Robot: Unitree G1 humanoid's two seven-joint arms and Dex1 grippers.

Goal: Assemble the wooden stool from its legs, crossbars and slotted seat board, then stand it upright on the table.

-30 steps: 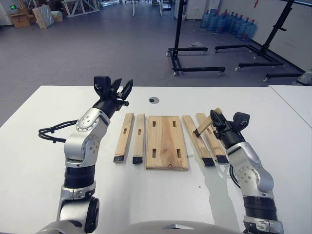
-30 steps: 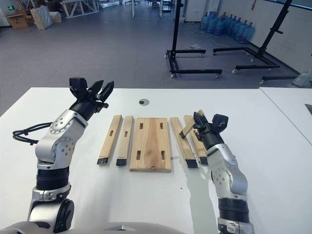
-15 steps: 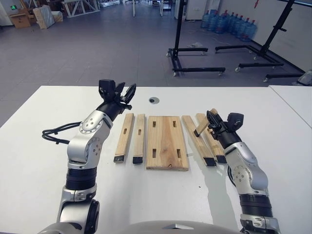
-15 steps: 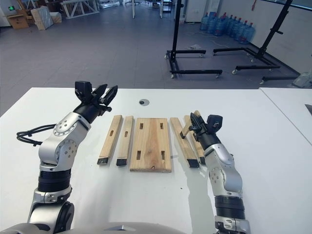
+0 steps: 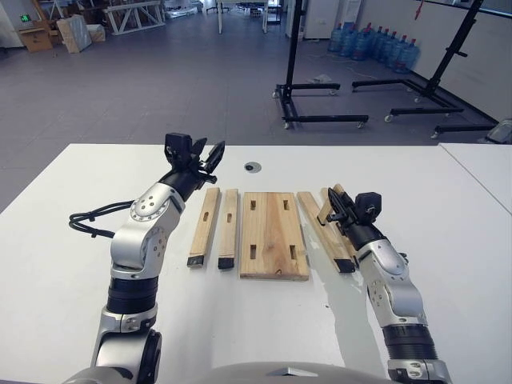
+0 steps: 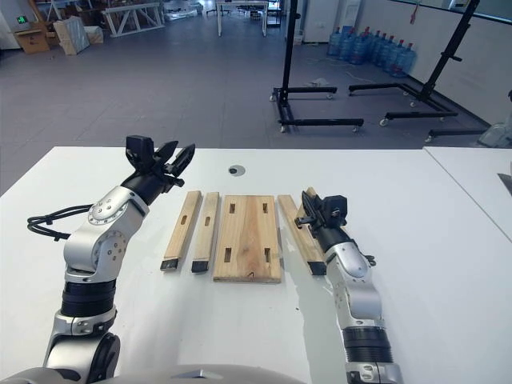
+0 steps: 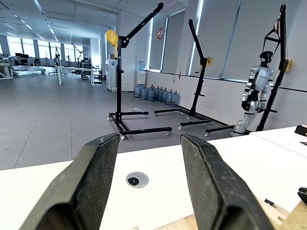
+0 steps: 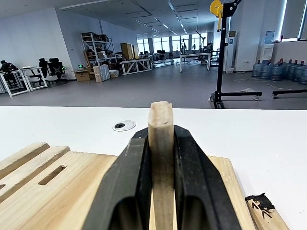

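The slotted seat board (image 5: 274,234) lies flat mid-table. Two slotted legs (image 5: 205,226) (image 5: 228,226) lie to its left, and a further leg (image 5: 322,228) lies to its right, with another partly hidden under my right arm. My right gripper (image 5: 334,205) is shut on a short wooden crossbar (image 8: 160,143), held low over the far ends of the right legs; its fingers (image 8: 128,184) clamp both sides. My left gripper (image 5: 206,154) hovers open just beyond the far end of the leftmost leg, with nothing between its fingers (image 7: 91,191).
A round grommet hole (image 5: 253,166) sits in the white table (image 5: 72,264) behind the board. A black cable (image 5: 86,221) loops beside my left arm. Black wheeled stands (image 5: 320,88) are on the floor beyond the table. A second table (image 5: 484,164) adjoins at right.
My right gripper has tipped the crossbar's top left and lower, while its foot has stayed in place. My left gripper has shifted slightly right, towards the left legs.
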